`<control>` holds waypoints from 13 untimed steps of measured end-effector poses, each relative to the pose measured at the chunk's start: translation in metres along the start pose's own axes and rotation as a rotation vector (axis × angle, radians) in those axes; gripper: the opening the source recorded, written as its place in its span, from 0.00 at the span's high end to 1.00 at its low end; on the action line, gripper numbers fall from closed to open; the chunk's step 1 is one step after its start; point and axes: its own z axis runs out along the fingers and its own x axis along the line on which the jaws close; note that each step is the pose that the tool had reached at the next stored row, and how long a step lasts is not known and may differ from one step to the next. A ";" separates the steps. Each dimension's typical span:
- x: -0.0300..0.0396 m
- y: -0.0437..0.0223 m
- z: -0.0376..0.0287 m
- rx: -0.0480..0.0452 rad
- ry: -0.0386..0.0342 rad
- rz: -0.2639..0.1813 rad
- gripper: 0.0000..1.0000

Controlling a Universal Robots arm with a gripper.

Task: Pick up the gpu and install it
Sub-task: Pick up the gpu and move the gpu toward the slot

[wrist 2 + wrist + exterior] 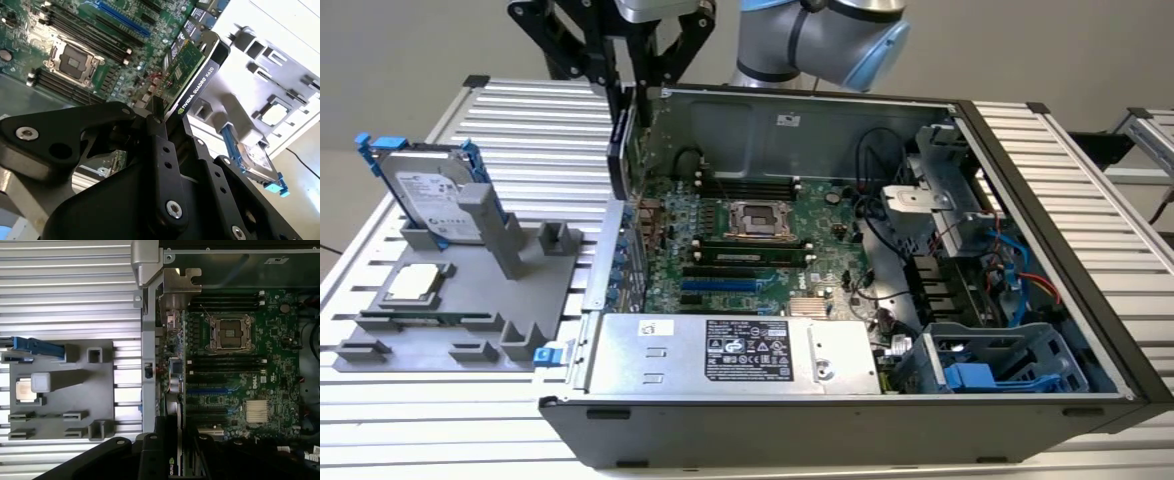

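Note:
The gpu [191, 71] is a green card with a black cooler edge, and my gripper [167, 114] is shut on one end of it. In the exterior view the gpu [616, 140] hangs edge-on and upright from my gripper [631, 88], at the open computer case's wall on the exterior view's left. It is above the motherboard [747, 230], not seated in a slot. The blue slot [720, 283] [122, 20] [210, 390] lies bare. In the first wrist view the black card edge [170, 465] sits between my fingers.
A grey fixture [467, 320] on the slatted table holds a silver hard drive with blue rails [434, 195] [255, 160] and a square processor chip [414, 283] [25, 389]. Inside the case are the power supply [734, 350], cables [881, 200] and a blue-latched drive cage [987, 365].

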 end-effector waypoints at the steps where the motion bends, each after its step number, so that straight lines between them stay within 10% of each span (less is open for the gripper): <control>1: -0.0016 0.0002 0.0000 0.0000 0.0001 0.000 1.00; 13: -0.0215 0.0035 0.0005 0.0000 0.0000 0.000 1.00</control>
